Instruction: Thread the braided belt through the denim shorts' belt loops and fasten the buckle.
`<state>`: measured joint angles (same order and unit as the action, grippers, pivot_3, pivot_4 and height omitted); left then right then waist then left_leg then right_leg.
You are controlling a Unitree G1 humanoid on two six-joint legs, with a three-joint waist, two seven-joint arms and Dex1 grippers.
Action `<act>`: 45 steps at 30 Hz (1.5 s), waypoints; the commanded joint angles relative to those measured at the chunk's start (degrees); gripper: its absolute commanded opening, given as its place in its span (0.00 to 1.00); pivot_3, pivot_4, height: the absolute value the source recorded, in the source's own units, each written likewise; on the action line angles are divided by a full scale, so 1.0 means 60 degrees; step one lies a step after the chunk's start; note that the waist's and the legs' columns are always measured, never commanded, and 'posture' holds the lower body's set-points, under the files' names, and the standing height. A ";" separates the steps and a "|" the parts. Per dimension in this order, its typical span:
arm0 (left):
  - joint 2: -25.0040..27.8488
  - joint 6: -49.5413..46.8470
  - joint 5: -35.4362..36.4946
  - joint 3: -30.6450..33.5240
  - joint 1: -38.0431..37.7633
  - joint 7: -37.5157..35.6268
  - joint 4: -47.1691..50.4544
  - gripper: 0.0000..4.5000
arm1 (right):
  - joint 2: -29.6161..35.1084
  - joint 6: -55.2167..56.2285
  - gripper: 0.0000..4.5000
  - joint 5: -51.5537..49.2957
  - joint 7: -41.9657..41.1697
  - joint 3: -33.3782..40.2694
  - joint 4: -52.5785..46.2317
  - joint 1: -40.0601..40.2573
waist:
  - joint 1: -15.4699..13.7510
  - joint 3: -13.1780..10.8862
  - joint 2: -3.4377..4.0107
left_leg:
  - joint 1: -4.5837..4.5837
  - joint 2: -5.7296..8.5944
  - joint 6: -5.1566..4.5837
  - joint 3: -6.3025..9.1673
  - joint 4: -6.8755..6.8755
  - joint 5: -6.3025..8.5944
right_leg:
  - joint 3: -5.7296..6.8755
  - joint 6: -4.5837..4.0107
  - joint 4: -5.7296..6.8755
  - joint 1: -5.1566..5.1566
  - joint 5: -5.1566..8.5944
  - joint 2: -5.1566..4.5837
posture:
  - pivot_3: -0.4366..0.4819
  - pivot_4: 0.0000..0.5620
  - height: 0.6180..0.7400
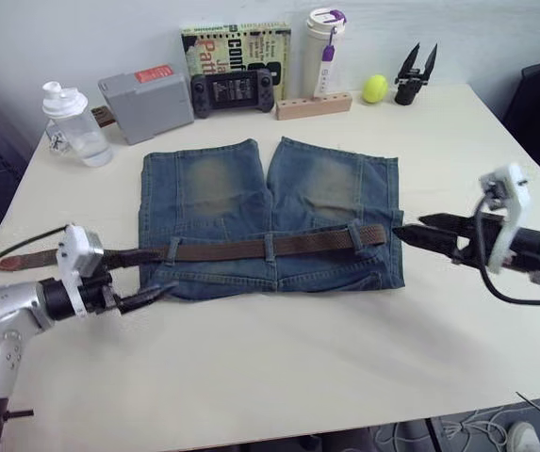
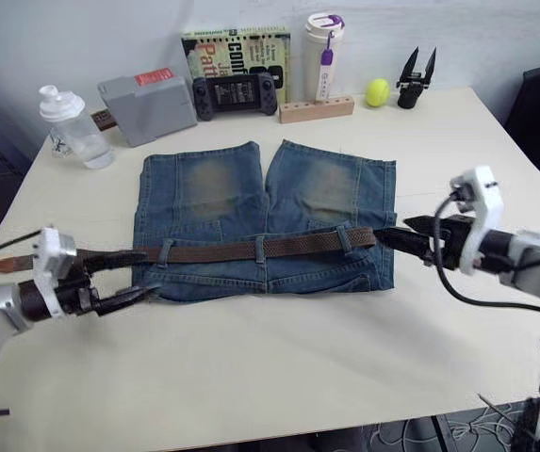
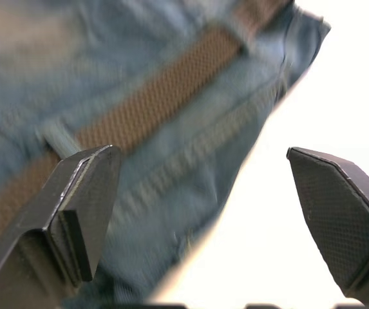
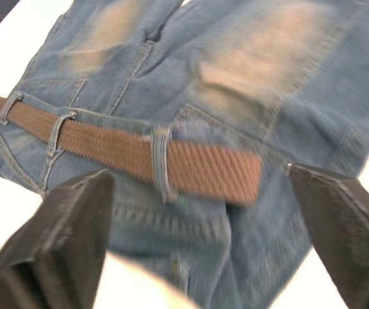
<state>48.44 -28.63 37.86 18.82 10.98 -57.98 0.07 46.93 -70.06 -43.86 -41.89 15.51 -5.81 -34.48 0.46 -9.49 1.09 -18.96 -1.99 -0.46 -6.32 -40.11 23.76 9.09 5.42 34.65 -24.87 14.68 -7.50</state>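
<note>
Currently, the denim shorts (image 1: 268,221) lie flat on the counter (image 1: 279,367), waistband toward the robot and legs pointing away. The braided belt (image 1: 251,249) runs across the waistband under three visible belt loops (image 1: 269,247); one end stops at the shorts' right edge, just past the last loop, and the other end extends off the left edge onto the bare counter, where a smoother leather section lies (image 1: 24,260). The buckle cannot be made out. The left gripper (image 1: 152,276) sits at the shorts' left edge, fingers spread wide, one over the belt and one near the waistband edge, holding nothing. The right gripper (image 2: 389,239) sits just beside the belt's right end, fingers parted and empty. Along the far counter edge stand a water bottle (image 1: 73,123), a grey box (image 1: 146,103), a game controller (image 1: 233,91), a book (image 1: 236,45), a white tumbler (image 1: 324,50), a wooden block (image 1: 313,104) and a yellow ball (image 1: 375,88).
</note>
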 commanded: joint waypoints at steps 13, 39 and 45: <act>-0.0271 0.0202 -0.0567 -0.0780 0.2040 -0.0777 -0.2434 1.00 | -0.0088 0.2107 1.00 0.2382 -0.3730 -0.4290 0.4386 -0.2689 | 0.0208 -0.0044 -0.0073 | -0.0067 0.0017 0.0002 0.0005 0.0022 -0.0001 | 0.0036 0.0009 -0.0007 -0.0065 -0.0003 -0.0008 | 0.48 0.27 0.88; -0.0487 0.0979 -0.3471 -0.2597 0.5779 -0.3404 -0.9449 1.00 | -0.0978 0.3151 0.07 0.3263 -0.4446 -0.3863 0.4997 -0.2651 | 0.0356 -0.0052 -0.0088 | -0.0066 0.0013 0.0003 -0.0008 -0.0008 -0.0011 | 0.0029 0.0011 0.0043 -0.0078 -0.0004 -0.0010 | 0.48 0.27 0.88; -0.0661 0.1552 -0.3854 -0.2611 0.5890 -0.3316 -0.9971 1.00 | -0.1081 0.3135 0.07 0.3280 -0.4279 -0.3702 0.4683 -0.2386 | 0.0404 -0.0051 -0.0089 | -0.0061 0.0015 0.0003 -0.0004 -0.0011 -0.0011 | 0.0028 0.0011 0.0058 -0.0078 -0.0004 -0.0017 | 0.48 0.27 0.88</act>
<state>44.87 -20.09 16.70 3.58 46.83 -77.65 -58.54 40.66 -51.38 -23.49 -67.56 -8.46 24.46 -49.02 2.88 -9.80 0.55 -19.32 -1.90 -0.44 -6.35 -40.18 23.69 9.26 5.48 35.02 -25.33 14.66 -7.61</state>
